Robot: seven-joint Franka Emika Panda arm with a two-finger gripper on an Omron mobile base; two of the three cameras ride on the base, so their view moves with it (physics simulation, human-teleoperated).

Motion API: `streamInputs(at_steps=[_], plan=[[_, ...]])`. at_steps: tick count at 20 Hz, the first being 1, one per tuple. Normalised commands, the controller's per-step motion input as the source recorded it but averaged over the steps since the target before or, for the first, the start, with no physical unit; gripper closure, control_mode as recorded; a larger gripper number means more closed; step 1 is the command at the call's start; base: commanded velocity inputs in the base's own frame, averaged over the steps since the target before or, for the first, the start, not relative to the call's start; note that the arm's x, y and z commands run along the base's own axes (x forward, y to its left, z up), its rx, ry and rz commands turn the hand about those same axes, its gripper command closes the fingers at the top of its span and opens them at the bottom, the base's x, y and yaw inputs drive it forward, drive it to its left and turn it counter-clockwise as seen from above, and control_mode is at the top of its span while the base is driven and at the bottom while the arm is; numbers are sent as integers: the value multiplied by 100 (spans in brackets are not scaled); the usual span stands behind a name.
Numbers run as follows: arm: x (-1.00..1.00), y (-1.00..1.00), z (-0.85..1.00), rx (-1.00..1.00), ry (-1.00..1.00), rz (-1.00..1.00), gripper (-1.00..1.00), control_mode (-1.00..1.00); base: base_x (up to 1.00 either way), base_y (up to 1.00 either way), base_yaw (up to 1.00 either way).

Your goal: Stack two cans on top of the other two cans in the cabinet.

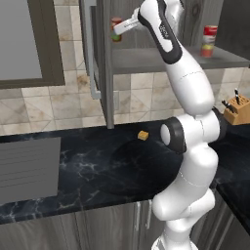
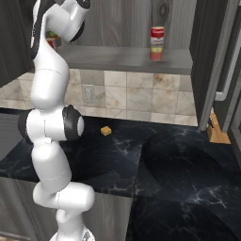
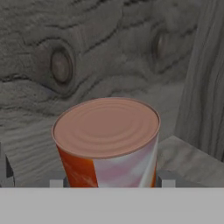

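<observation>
Gripper (image 3: 110,179) shut snug on a can (image 3: 107,131), one small dark finger tip (image 3: 57,180) at eight o'clock of the can and the other at four o'clock. Seen from the hand: flat round lid on top, orange-red and white on its side. From the left base view, the same can up at eleven o'clock, red on top and green lower down, deep in the left part of the cabinet (image 2: 122,19). Cannot tell if it sits on anything or hangs free.

Behind the can, the grey wood-grain back wall with dark knots. Under it, the grey shelf board (image 1: 146,59).

Far off on the same shelf, at one o'clock in the left base view, a red-and-white can (image 1: 210,34) standing straight on top of a green-yellow can (image 1: 207,50), the two touching.

At nine o'clock of the held can, the open door with a long silver handle (image 1: 90,49).

Down below, a dark marble counter (image 1: 97,166). On it, a small yellow block (image 1: 142,135) near the middle. A wooden knife block (image 1: 238,110) at three o'clock.
</observation>
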Motion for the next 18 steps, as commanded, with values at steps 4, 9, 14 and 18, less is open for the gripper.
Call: streamInputs(at_steps=[4, 9, 14, 18], plan=[[0, 15, -10, 0, 0, 0, 100, -100, 0, 0, 0], [0, 12, -7, 0, 0, 0, 100, -100, 0, 0, 0], [1, 13, -2, 0, 0, 0, 100, -100, 0, 0, 0], [1, 11, 0, 0, 0, 0, 100, -100, 0, 0, 0]])
